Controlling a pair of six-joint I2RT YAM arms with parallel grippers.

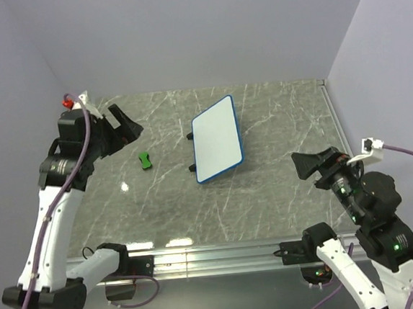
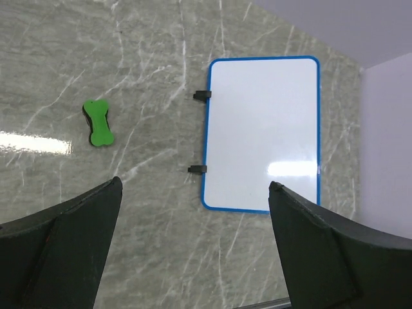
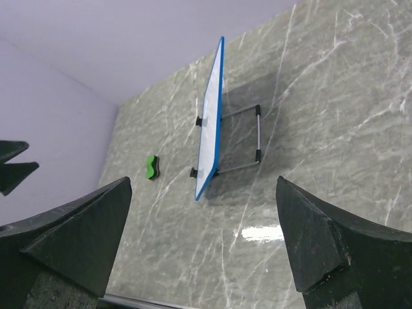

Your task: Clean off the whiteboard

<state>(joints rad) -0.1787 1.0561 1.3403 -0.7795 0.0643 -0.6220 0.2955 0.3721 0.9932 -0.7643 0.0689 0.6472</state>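
Observation:
The whiteboard [image 1: 217,139] has a thin blue frame and black feet. It stands tilted on a wire stand mid-table, and its white face shows no marks. It also shows in the left wrist view [image 2: 262,132] and edge-on in the right wrist view [image 3: 210,129]. A small green bone-shaped eraser [image 1: 145,160] lies on the table left of the board, also in the left wrist view [image 2: 98,123] and the right wrist view [image 3: 152,167]. My left gripper [image 1: 123,125] is open and empty, raised left of the eraser. My right gripper [image 1: 310,163] is open and empty, right of the board.
The grey marble table [image 1: 282,191] is enclosed by pale walls at the back and both sides. A metal rail [image 1: 215,255] runs along the near edge by the arm bases. A metal strip [image 1: 336,118] lines the right edge.

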